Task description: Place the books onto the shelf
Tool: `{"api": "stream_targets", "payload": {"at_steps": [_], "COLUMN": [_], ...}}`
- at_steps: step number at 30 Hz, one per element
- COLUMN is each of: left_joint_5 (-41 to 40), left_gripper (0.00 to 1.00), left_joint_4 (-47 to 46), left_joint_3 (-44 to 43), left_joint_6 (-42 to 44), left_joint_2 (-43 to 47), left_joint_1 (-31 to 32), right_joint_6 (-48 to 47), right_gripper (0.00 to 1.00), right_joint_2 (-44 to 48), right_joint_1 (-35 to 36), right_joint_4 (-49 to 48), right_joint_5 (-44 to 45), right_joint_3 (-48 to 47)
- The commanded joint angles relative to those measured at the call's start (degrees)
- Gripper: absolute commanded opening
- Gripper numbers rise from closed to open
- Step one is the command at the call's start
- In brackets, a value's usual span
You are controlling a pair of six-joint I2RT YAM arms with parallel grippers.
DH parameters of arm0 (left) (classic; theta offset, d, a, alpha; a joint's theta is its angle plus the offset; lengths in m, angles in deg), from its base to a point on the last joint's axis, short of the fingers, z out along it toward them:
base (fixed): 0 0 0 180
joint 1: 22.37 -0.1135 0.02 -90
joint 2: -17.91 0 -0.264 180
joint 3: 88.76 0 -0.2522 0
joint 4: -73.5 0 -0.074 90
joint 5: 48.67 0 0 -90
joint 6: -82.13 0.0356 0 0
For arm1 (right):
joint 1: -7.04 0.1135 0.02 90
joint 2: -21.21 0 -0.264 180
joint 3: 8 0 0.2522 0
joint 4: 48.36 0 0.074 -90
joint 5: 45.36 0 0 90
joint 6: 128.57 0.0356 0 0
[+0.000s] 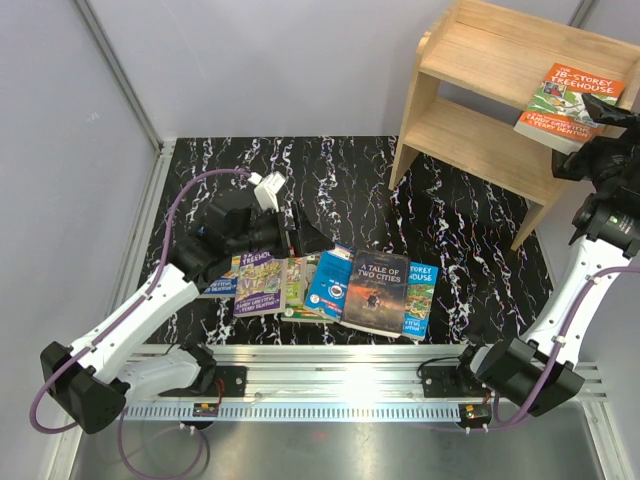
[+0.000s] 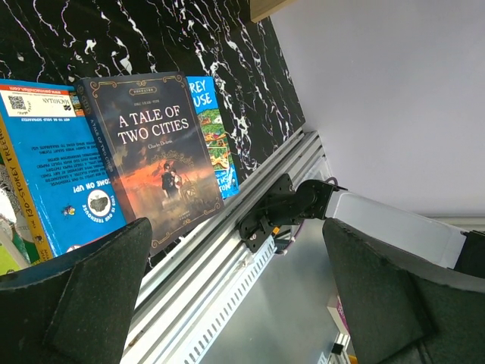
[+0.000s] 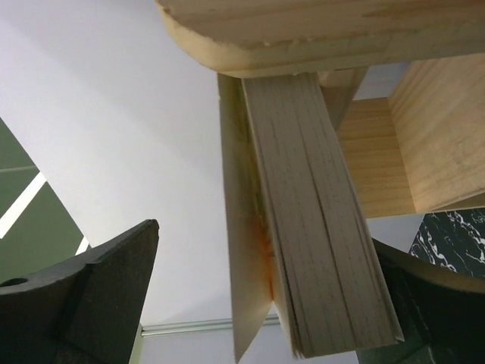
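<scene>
The light wooden shelf (image 1: 470,130) stands at the back right. An orange "78-Storey Treehouse" book (image 1: 567,103) leans on its upper board at the right end. My right gripper (image 1: 574,152) is open around the book's lower edge (image 3: 311,227); its left finger (image 3: 98,288) stands well apart from the cover. Several books lie in a row near the front edge: purple (image 1: 258,283), green (image 1: 297,280), blue (image 1: 330,282), dark "A Tale of Two Cities" (image 1: 375,292) and a blue-green one (image 1: 420,298). My left gripper (image 1: 300,236) hovers open over the row's left part, holding nothing.
The black marbled table top (image 1: 350,190) is bounded by a metal rail (image 1: 330,375) at the front and grey walls at the back and left. The right arm's base (image 2: 292,205) sits on that rail. The shelf's upper board (image 3: 318,30) is just beside the right gripper.
</scene>
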Motion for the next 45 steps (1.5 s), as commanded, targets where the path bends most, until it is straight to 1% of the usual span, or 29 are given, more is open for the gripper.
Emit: {"api": "stream_targets", "payload": {"at_steps": [1,3,5,6,7,8,9,10,12,17,19,21,22,23,24,25,26,27,28,33,35,39,45], "left_joint_5": [1.91,1.91,1.90,1.82,1.73,1.73,1.73,1.73,1.64,2.26,2.52,2.78,2.78,2.87,2.70,2.61,2.43,2.35,2.34,2.52,2.43,2.43,2.43], "left_gripper": [0.99,0.99,0.99,0.99,0.99,0.99,0.99,0.99,0.99,0.99,0.99,0.99,0.99,0.99,0.99,0.99,0.99,0.99,0.99,0.99,0.99,0.99,0.99], "left_joint_4": [-1.14,-0.96,-0.70,-0.61,-0.52,-0.52,-0.61,-0.61,-0.52,-1.49,-1.75,-1.75,-1.66,-1.58,-1.57,-1.66,-1.75,-1.84,-2.01,-2.54,-2.54,-2.54,-2.45], "left_joint_3": [-0.80,-0.37,-0.45,-0.36,-0.45,-0.54,-0.63,-0.63,-0.72,-0.45,-0.80,-1.15,-1.50,-1.59,-1.68,-1.68,-1.68,-1.60,-1.51,-1.77,-1.77,-1.42,-1.24], "left_joint_6": [1.29,1.38,1.47,1.64,1.73,1.82,1.82,1.82,1.82,1.38,1.29,1.20,1.20,1.20,1.20,1.20,1.20,1.12,1.03,0.24,0.15,-0.03,-0.29], "left_joint_2": [0.26,0.52,0.52,0.61,0.70,0.52,0.61,0.35,0.17,-0.71,-1.32,-1.94,-2.03,-2.20,-2.20,-2.29,-2.20,-2.20,-2.29,-3.17,-3.08,-3.61,-3.70], "left_joint_1": [-0.15,-0.24,-0.24,-0.24,-0.32,-0.33,-0.33,-0.33,-0.24,-0.24,-0.32,-0.33,-0.33,-0.24,-0.24,-0.24,-0.24,-0.32,-0.33,-0.32,-0.24,-0.24,-0.32], "right_joint_6": [0.63,0.55,0.11,-0.15,-0.59,-0.94,-1.29,-1.73,-2.09,-1.91,-1.91,-1.74,-1.56,-1.56,-1.56,-1.39,-1.12,-0.51,-0.33,-0.68,-0.68,-3.48,-2.70], "right_gripper": [1.00,0.99,0.78,0.43,0.28,0.17,0.02,0.00,0.00,0.00,0.00,0.00,0.09,0.39,0.57,0.68,0.89,0.97,1.00,1.00,1.00,1.00,1.00], "right_joint_2": [0.86,0.33,0.50,0.77,0.94,0.86,0.77,0.68,0.51,-0.28,-1.77,-4.31,-5.29,-6.17,-7.22,-7.40,-7.23,-6.88,-6.44,-4.25,-3.37,-2.57,-1.69], "right_joint_1": [-0.05,-0.05,-0.05,-0.05,-0.05,-0.05,-0.05,-0.05,-0.05,-0.05,-0.05,-0.05,-0.05,-0.05,-0.05,-0.05,0.04,-0.05,-0.05,-0.05,-0.05,-0.05,-0.05], "right_joint_4": [-4.03,-4.56,-4.82,-4.74,-4.39,-3.86,-3.34,-2.72,-2.28,-2.80,-3.07,-2.72,-1.84,-1.31,-0.87,0.09,0.27,0.53,0.88,8.51,9.94,15.38,12.93], "right_joint_5": [-2.64,-2.82,-2.64,-2.21,-1.94,-1.85,-1.85,-2.11,-1.94,3.33,5.96,5.98,4.84,3.96,3.17,1.94,1.49,1.06,0.44,-3.16,-4.74,-6.24,-7.39], "right_joint_3": [1.74,1.40,0.96,0.61,0.34,-0.44,-0.89,-1.41,-2.65,-4.84,-6.07,-8.97,-10.02,-12.21,-13.10,-13.63,-13.55,-13.20,-12.85,-12.06,-11.00,-11.35,-7.40]}}
